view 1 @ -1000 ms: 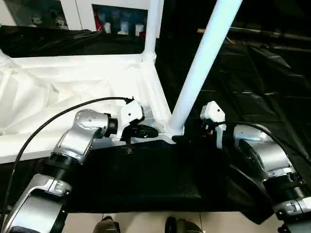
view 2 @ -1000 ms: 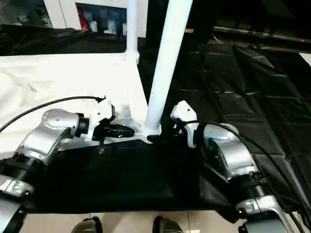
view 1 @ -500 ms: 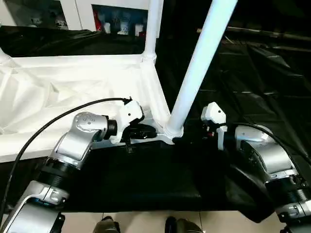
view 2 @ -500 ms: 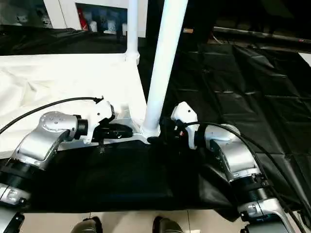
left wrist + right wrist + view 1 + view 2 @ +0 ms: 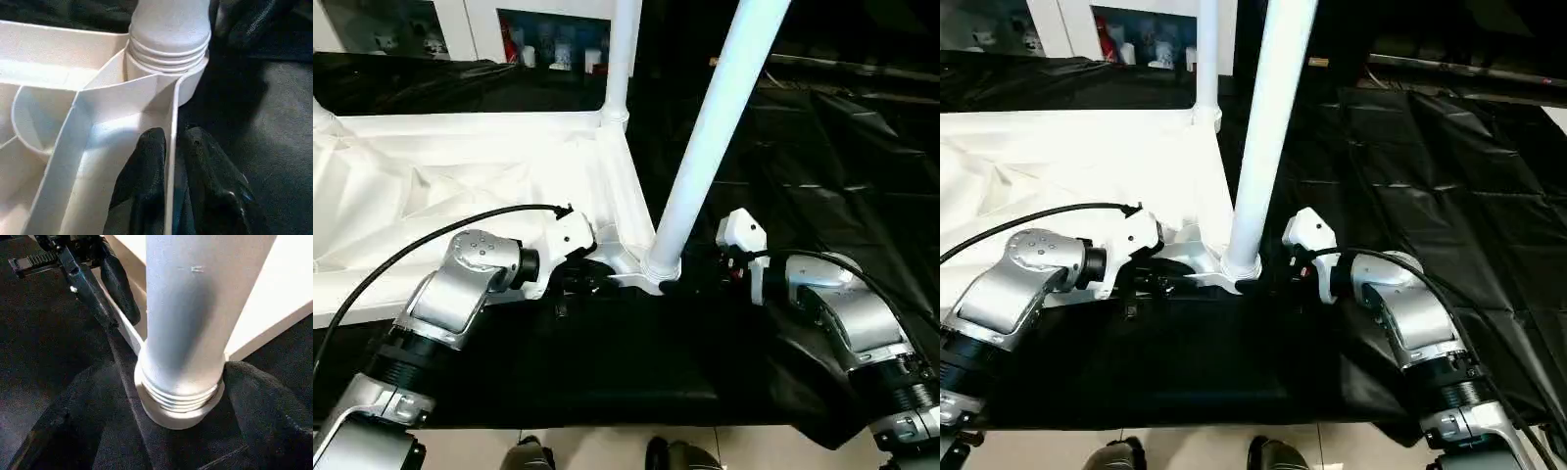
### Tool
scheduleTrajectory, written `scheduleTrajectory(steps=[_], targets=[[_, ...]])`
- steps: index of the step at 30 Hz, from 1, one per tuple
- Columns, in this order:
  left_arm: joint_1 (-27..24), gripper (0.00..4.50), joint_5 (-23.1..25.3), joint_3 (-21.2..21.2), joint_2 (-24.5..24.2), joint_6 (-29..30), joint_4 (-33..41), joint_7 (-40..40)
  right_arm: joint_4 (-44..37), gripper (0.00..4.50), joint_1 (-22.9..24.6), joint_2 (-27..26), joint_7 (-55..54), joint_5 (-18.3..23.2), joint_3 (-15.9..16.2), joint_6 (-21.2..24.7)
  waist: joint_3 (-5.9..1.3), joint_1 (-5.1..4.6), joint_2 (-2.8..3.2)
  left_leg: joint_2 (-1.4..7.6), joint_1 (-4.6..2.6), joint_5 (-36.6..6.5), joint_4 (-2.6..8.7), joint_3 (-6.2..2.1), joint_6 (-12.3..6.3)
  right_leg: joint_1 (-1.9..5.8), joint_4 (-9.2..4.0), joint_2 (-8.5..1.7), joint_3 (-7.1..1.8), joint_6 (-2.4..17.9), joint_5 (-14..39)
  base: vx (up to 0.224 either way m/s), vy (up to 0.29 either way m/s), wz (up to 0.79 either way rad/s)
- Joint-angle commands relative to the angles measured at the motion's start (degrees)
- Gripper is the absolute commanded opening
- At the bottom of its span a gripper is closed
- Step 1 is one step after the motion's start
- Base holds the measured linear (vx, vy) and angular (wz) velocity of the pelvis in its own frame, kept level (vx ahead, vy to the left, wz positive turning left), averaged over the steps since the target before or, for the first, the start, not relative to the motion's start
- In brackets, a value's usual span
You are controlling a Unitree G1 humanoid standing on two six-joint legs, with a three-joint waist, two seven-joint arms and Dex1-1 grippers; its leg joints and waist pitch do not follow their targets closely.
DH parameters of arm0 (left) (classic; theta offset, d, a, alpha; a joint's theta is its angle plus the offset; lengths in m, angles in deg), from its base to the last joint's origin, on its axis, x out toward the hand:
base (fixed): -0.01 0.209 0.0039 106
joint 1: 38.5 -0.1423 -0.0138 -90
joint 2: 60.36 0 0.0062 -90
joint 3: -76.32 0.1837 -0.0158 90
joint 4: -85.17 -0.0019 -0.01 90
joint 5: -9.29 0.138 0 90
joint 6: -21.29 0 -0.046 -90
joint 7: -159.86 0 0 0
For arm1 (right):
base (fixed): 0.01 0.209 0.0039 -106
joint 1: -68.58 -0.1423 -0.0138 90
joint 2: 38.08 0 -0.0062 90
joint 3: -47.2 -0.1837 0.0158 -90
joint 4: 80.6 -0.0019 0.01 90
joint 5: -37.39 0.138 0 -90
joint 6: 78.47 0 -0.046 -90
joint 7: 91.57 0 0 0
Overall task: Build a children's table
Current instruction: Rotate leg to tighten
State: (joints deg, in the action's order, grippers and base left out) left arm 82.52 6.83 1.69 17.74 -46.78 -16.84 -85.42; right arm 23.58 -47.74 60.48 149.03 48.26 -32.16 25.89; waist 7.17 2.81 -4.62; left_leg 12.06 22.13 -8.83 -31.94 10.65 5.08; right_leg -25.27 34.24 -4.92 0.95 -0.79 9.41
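Observation:
The white tabletop [image 5: 460, 166] lies upside down on black cloth, ribbed underside up. One white leg [image 5: 622, 49] stands in its far corner socket. A second leg [image 5: 710, 137] rises, leaning right, from the near corner socket [image 5: 168, 54]. My left gripper [image 5: 589, 281] is shut on the tabletop's thin rim wall just left of that socket, one black finger [image 5: 149, 152] on each side of the wall. My right gripper [image 5: 690, 281] reaches in from the right, and its fingers [image 5: 264, 401] clasp the leg's ringed base [image 5: 181, 396] at the socket.
Black cloth [image 5: 822, 147] covers the floor around and to the right of the tabletop. A white glass-door cabinet [image 5: 548, 39] stands at the back. Two dark feet [image 5: 529, 455] show at the near edge on pale floor. A black cable [image 5: 411, 255] loops over my left forearm.
My left gripper has slid a little left and lower along the rim. The near leg leans slightly less to the right. The right arm has hardly moved.

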Motion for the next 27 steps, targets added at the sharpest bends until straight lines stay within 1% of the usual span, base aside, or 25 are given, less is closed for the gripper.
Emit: scheduleTrajectory(steps=[1,6,8,10,12,13,14,16,17,19,20,24,27], targets=[[-0.5,0.85,1.6,1.8,-0.4,-0.3,-0.8,0.4,-0.5,3.8,0.6,0.4,1.0,-0.2,0.8,0.2,-3.96,0.41,0.23,0.46,-0.98,-7.7,2.77,0.53,-4.95,3.45,-2.61,-1.5,-1.13,14.4,4.9,0.0,0.0,0.0],[-0.2,0.85,3.2,3.6,-1.6,-1.9,-1.7,-0.1,-0.3,3.8,0.4,0.5,1.1,-0.2,1.0,0.1,-3.93,0.4,0.38,0.44,-0.97,-8.8,2.8,0.46,-4.25,3.36,-2.72,-1.49,-1.17,13.6,6.7,0.0,0.0,0.0],[-0.1,0.85,3.6,3.9,-1.7,-2.3,-2.0,-0.3,-0.3,3.8,0.4,0.6,1.2,-0.2,1.0,0.1,-3.95,0.4,0.44,0.42,-0.97,-8.9,2.77,0.44,-4.09,3.36,-2.67,-1.46,-1.18,13.6,6.4,0.0,0.0,0.0],[0.1,0.56,3.3,3.8,-1.5,-2.2,-2.1,-0.3,-0.5,3.8,0.5,0.7,1.2,-0.1,0.9,0.2,-3.94,0.38,0.44,0.41,-0.96,-9.0,2.75,0.44,-3.98,3.36,-2.63,-1.45,-1.18,13.7,6.3,0.0,0.0,0.0],[0.2,0.56,3.2,3.7,-1.5,-2.1,-2.2,-0.2,-0.5,3.8,0.6,0.7,1.3,-0.1,0.9,0.2,-3.92,0.38,0.43,0.39,-0.94,-9.1,2.73,0.45,-3.87,3.35,-2.6,-1.42,-1.19,13.8,6.1,0.0,0.0,0.0],[0.3,0.39,3.0,3.7,-1.4,-2.1,-2.4,-0.3,-0.4,3.8,0.6,0.8,1.3,-0.1,0.9,0.1,-3.92,0.4,0.44,0.39,-0.97,-9.2,2.73,0.44,-3.89,3.35,-2.62,-1.42,-1.18,13.8,6.2,0.0,0.0,0.0],[0.4,0.39,3.1,3.8,-1.4,-2.2,-2.5,-0.4,-0.4,3.8,0.6,0.8,1.3,-0.1,0.9,0.1,-3.86,0.39,0.52,0.38,-0.96,-9.2,2.74,0.44,-3.91,3.32,-2.62,-1.39,-1.18,13.9,6.0,0.0,0.0,0.0],[0.4,0.16,3.0,3.8,-1.5,-2.3,-2.5,-0.5,-0.4,3.8,0.6,0.8,1.3,-0.1,0.9,0.1,-3.86,0.4,0.45,0.38,-0.98,-9.3,2.72,0.46,-3.96,3.32,-2.63,-1.38,-1.18,14.0,5.9,0.0,0.0,0.0],[0.5,0.06,2.9,3.8,-1.5,-2.4,-2.7,-0.6,-0.4,3.8,0.7,0.8,1.3,-0.1,0.9,0.1,-3.86,0.43,0.52,0.37,-1.0,-9.1,2.72,0.44,-4.03,3.33,-2.58,-1.38,-1.17,14.1,5.6,0.0,0.0,0.0],[0.6,0.06,2.8,3.9,-1.5,-2.6,-2.9,-0.8,-0.4,3.8,0.6,0.8,1.4,-0.1,1.0,0.1,-3.86,0.43,0.48,0.37,-0.98,-9.0,2.71,0.44,-4.1,3.36,-2.57,-1.39,-1.17,14.2,5.4,0.0,0.0,0.0],[0.8,0.06,2.6,4.0,-1.5,-3.2,-3.4,-1.3,-0.3,3.8,0.5,0.7,1.5,-0.2,1.2,0.1,-3.7,0.44,0.42,0.34,-0.93,-9.2,2.74,0.45,-4.14,3.3,-2.65,-1.38,-1.17,14.1,5.8,0.0,0.0,0.0],[0.9,0.06,2.6,4.5,-1.6,-4.0,-3.9,-2.3,0.5,3.8,0.1,0.3,1.0,-0.8,1.5,-0.8,-3.63,0.41,0.43,0.39,-0.99,-10.5,2.86,0.38,-3.61,3.24,-2.83,-1.48,-1.17,13.6,8.0,0.0,0.0,0.0],[0.8,0.06,2.7,5.2,-1.5,-5.2,-4.2,-3.0,2.2,3.8,-0.9,-0.7,-0.5,-1.8,1.6,-1.9,-3.61,0.36,0.47,0.4,-0.93,-10.8,2.91,0.33,-3.31,3.17,-2.88,-1.53,-1.18,13.4,8.7,0.0,0.0,0.0]])
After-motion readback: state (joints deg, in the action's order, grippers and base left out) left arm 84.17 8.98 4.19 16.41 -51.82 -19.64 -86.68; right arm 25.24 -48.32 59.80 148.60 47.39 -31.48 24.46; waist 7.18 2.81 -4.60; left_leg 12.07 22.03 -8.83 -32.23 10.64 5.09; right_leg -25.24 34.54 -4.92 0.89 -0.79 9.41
